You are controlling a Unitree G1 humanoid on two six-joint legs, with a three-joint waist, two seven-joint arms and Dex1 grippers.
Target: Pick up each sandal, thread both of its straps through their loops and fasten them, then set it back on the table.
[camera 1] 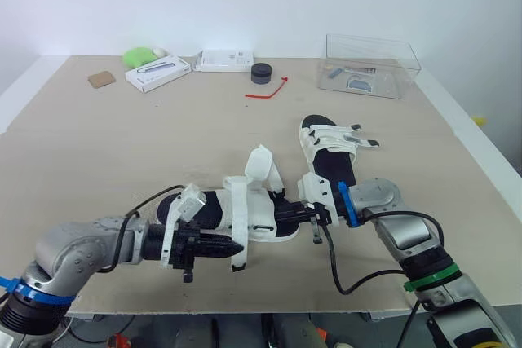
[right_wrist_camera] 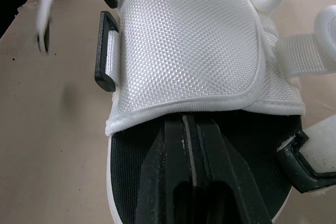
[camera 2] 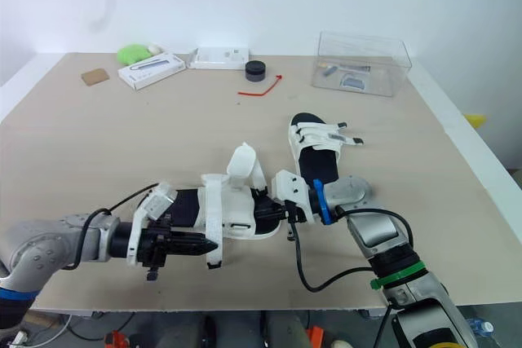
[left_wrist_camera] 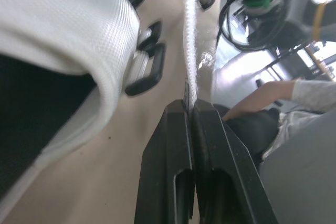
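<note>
Sandal of white mesh and black footbed (camera 1: 267, 231) sits near the bench's front edge. Left end effector (camera 1: 234, 246) pinches its white woven strap (camera 1: 239, 201), likely to feed the black loop (right_wrist_camera: 105, 51). Right end effector (camera 1: 285, 216), pressed together, appears to steady the sandal.

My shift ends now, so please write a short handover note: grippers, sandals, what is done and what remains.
Left gripper: shut on one strap of the near sandal.
Right gripper: shut, tips at that sandal's black insole; real grip unclear.
Far sandal: on the table, straps lying across it, seemingly unfastened.
To do: thread and fasten both near-sandal straps; the second strap stands loose. Then set it down and do the same with the far sandal.
</note>
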